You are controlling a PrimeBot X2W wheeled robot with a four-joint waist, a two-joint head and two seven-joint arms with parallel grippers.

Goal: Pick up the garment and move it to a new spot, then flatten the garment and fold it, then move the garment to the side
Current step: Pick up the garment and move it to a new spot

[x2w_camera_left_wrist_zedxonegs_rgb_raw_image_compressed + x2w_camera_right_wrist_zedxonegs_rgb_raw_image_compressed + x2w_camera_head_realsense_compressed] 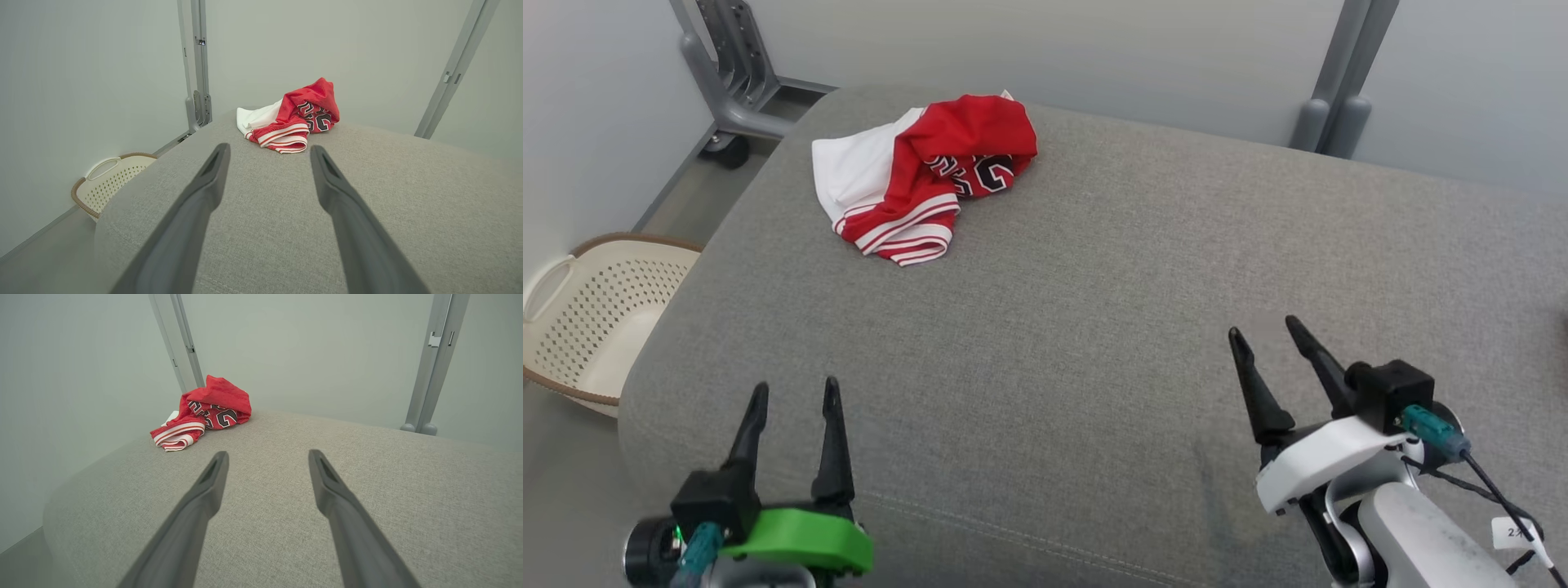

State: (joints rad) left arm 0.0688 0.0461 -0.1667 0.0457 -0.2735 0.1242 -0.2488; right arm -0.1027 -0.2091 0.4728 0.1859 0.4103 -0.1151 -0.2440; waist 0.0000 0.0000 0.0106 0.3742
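Pale grey walls [1176, 57] enclose a broad cushion [1094, 327] upholstered in grey woven fabric, which takes up most of the head view. At far left, on the floor [564, 490] beside the cushion's edge, stands a cream perforated laundry basket [596, 318] with a brown rim. Behind it a grey metal frame leg [731, 90] with a dark caster [727, 151] rises against the wall. At lower left the left gripper [795, 385], carried on a green mount [800, 543], hovers over the near part of the cushion; its two dark fingers are spread apart with nothing between them. The garment [923, 175] lies crumpled near the cushion's far left corner, well apart from both grippers. It is a red jersey-like piece (black lettering outlined in white shows in a fold, too bunched to read) with a white panel [849, 167] on its left side and red-and-white striped trim [907, 237] on the edge nearest the robot. In the left wrist view it sits beyond and between the fingertips; in the right wrist view it sits beyond the left finger, toward the upper left. At lower right the right gripper [1264, 327], on a white housing [1323, 465] with a dark cable [1490, 488] trailing from a teal connector [1429, 425], likewise has its fingers spread and empty above bare fabric. At far right a pair of grey frame posts [1339, 90] stands behind the cushion's rear edge
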